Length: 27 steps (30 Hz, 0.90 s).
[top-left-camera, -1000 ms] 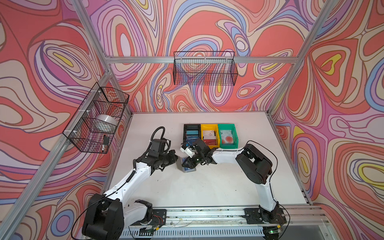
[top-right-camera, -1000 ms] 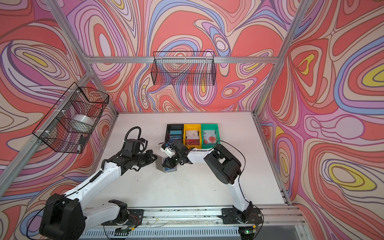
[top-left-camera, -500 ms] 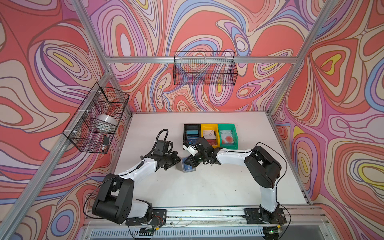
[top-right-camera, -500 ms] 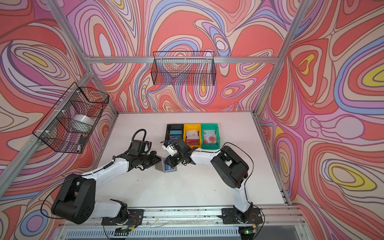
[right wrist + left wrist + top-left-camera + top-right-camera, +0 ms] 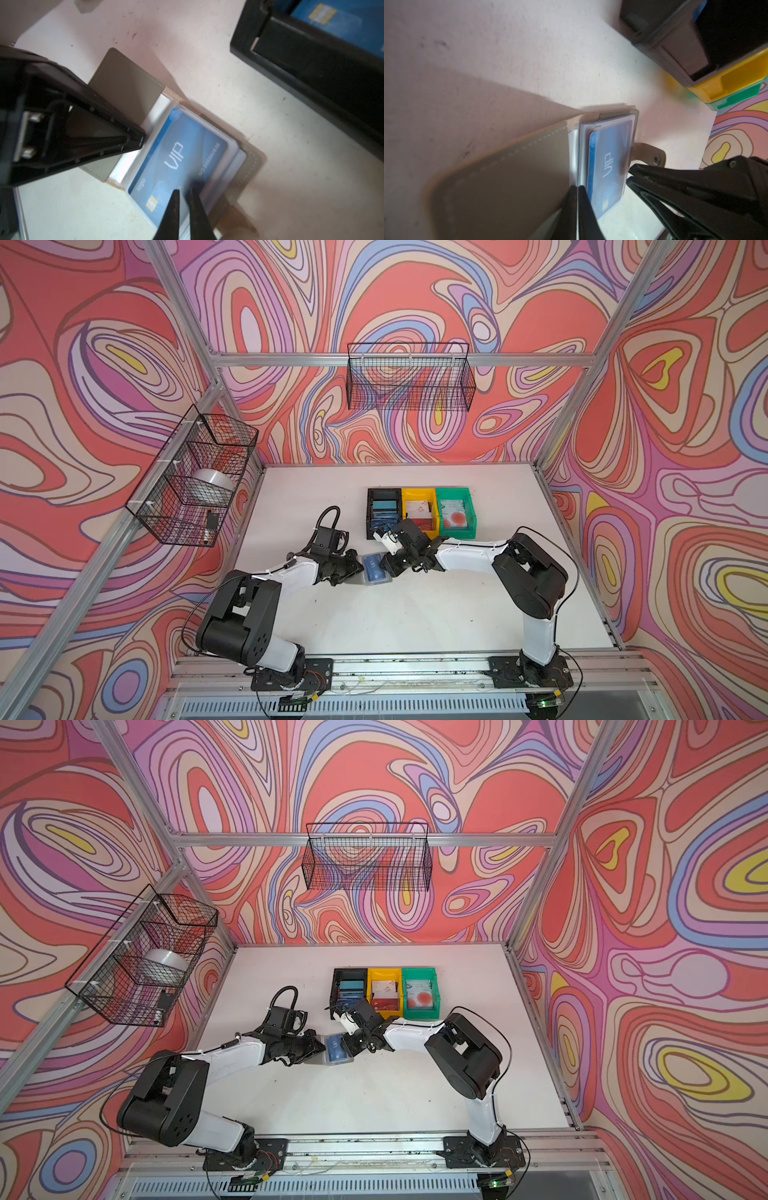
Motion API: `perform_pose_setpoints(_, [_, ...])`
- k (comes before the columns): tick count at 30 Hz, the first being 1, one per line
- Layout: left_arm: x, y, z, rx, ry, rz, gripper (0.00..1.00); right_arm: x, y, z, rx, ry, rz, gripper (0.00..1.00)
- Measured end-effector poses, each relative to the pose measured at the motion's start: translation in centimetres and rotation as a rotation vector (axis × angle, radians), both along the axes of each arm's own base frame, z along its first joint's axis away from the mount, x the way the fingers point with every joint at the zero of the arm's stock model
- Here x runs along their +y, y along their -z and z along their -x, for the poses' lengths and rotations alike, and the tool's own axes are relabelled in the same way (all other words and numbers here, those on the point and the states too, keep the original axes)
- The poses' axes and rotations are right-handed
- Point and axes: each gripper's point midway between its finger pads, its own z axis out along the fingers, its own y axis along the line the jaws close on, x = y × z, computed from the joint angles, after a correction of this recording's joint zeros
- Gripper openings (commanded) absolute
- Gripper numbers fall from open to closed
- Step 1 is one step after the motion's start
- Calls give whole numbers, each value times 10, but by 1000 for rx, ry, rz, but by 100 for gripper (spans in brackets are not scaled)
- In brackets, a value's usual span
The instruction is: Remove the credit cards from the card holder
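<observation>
Lying open mid-scene, the card holder (image 5: 376, 569) shows the blue card (image 5: 176, 158) in its top pocket, long axis roughly near-to-far. The left gripper (image 5: 577, 188) pinches a clear pocket leaf at the card's left. The right gripper (image 5: 185, 188), jaws a slit apart, sits at its right long edge, better placed to pull, though whether it grips I cannot tell.

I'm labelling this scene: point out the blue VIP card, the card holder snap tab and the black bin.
blue VIP card (image 5: 176, 155): right wrist view, on its white lettering.
card holder snap tab (image 5: 646, 151): left wrist view, on the flap.
black bin (image 5: 384, 493): a top view, on its far wall.
</observation>
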Motion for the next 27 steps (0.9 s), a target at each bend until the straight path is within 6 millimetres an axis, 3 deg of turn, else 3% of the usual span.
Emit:
perform_pose_setpoints(10, [-7, 0, -9, -26, 7, 39, 28, -7, 9, -5, -11, 23, 54, 13])
perform_pose_setpoints(27, [-4, 6, -8, -17, -5, 54, 19, -6, 10, -6, -11, 19, 58, 13])
